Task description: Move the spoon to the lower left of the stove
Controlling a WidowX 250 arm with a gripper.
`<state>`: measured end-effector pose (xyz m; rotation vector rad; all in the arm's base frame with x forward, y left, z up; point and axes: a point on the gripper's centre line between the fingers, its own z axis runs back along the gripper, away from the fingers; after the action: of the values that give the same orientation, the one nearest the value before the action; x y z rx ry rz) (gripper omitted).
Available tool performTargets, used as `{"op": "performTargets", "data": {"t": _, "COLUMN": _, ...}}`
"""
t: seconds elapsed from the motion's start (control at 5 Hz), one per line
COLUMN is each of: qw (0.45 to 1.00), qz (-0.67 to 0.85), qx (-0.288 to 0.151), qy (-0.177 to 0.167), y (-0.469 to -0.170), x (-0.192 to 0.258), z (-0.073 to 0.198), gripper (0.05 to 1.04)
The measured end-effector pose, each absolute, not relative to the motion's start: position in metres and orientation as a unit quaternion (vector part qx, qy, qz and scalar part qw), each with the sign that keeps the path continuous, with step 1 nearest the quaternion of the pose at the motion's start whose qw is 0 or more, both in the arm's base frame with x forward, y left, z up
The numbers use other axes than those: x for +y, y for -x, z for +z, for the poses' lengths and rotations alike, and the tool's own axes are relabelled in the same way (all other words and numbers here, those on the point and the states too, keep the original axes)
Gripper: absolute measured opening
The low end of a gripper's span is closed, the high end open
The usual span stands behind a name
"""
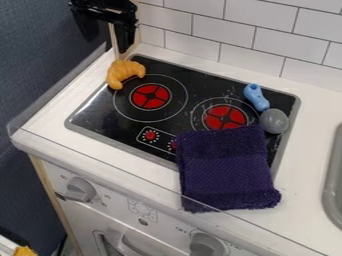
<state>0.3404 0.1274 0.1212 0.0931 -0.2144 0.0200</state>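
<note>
Spoon (pixel 258 99) lies at the far right of the stove (pixel 99 116), its whole trip near-left to go, the claw (pixel 106 44) open and empty.

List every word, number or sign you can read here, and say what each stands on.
Nothing can be quoted with certainty:
Marks around the left knob on the white front panel: too small to read.
Marks beside the right knob: too small.
Printed emblem between the knobs: too small.
Marks around the red dial on the stovetop: too small.
</note>
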Motion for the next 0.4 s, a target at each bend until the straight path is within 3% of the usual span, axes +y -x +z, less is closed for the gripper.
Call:
{"op": "performTargets", "data": {"t": 0.2, "qw": 0.995, "qz": 0.014, "qx": -0.090, "qy": -0.040, "y": -0.339, "x": 0.126, "z": 0.109, "gripper": 1.000}}
{"op": "performTargets", "data": {"t": 0.4, "qw": 0.997, "qz": 0.017, "qx": -0.076, "qy": -0.023, "y": -0.341, "x": 0.088, "z": 0.097, "gripper": 1.000}}
